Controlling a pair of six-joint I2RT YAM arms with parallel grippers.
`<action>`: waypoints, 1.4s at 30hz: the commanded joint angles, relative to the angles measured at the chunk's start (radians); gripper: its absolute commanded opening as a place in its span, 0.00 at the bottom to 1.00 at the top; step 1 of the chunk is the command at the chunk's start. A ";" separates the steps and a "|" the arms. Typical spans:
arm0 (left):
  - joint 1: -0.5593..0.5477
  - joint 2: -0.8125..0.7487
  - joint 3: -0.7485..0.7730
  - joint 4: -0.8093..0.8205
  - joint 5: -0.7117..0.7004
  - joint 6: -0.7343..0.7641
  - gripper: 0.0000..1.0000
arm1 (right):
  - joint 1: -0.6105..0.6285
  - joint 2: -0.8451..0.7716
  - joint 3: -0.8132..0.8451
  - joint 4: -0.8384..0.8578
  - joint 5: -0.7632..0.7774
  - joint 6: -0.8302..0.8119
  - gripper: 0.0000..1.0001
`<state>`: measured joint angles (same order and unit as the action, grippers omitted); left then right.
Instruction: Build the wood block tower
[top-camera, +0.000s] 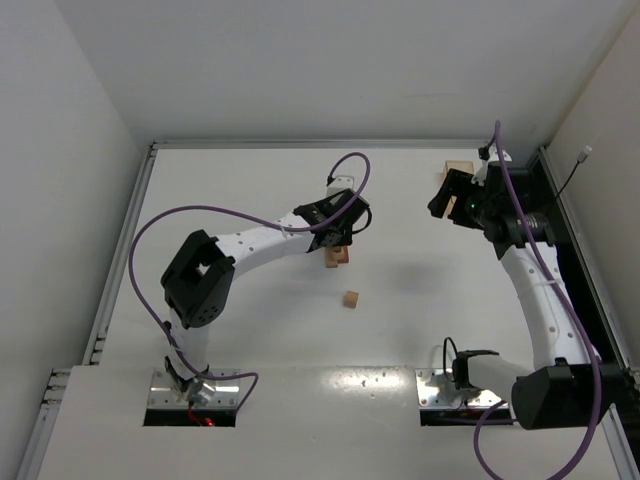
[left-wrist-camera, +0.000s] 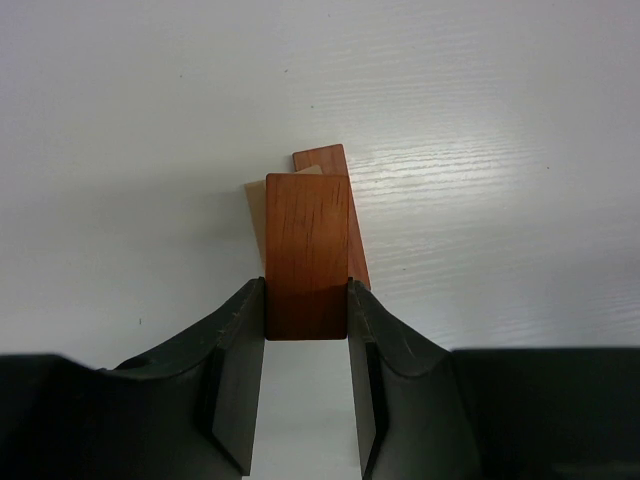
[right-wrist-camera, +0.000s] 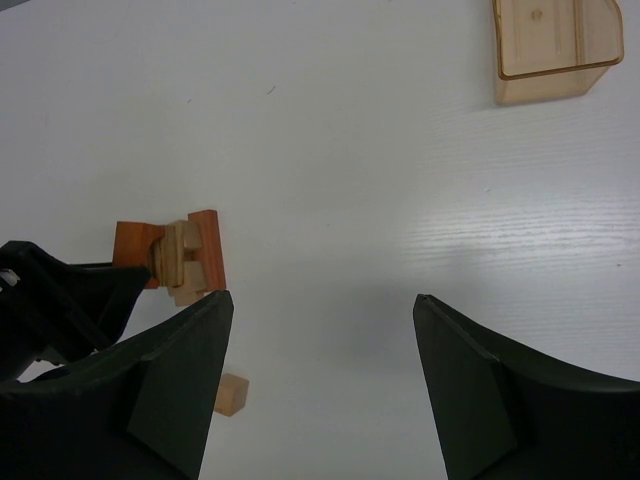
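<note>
My left gripper (left-wrist-camera: 306, 292) clamps a reddish block (left-wrist-camera: 307, 235) at the tower (right-wrist-camera: 190, 262).
Skewed release may topple it; right gripper (right-wrist-camera: 322, 312) gapes empty.

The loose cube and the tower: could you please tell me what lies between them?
Nothing; the top view shows only bare white table between the loose cube and the tower.

A robotics lab test cell is indicated. A white desk (top-camera: 250, 340) is closed in by plain white panels (top-camera: 60, 120) at its far, left and right edges. The left arm (top-camera: 260, 240) and right arm (top-camera: 545, 300) are bolted onto metal plates (top-camera: 228, 386) at the near edge, and purple cables (top-camera: 150, 225) are looped from them. A metal rail (top-camera: 120, 255) is run along the left edge. Only small wood blocks (top-camera: 350, 299) and a translucent tray (right-wrist-camera: 550, 88) near the far right corner are laid out.
</note>
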<state>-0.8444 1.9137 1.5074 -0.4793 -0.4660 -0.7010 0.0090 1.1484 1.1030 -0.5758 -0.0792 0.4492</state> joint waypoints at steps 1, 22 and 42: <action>-0.012 -0.027 0.023 0.012 0.007 -0.028 0.14 | 0.005 0.005 -0.003 0.045 -0.007 0.014 0.70; -0.012 -0.018 0.042 0.011 0.027 0.001 0.71 | 0.005 0.005 -0.003 0.045 -0.016 0.014 0.70; 0.308 -0.238 0.208 -0.013 0.159 0.271 0.89 | 0.242 0.242 0.035 0.027 0.062 -0.070 0.31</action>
<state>-0.6743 1.7046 1.7180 -0.4397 -0.3481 -0.4820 0.1883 1.3045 1.0523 -0.5591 -0.0486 0.3977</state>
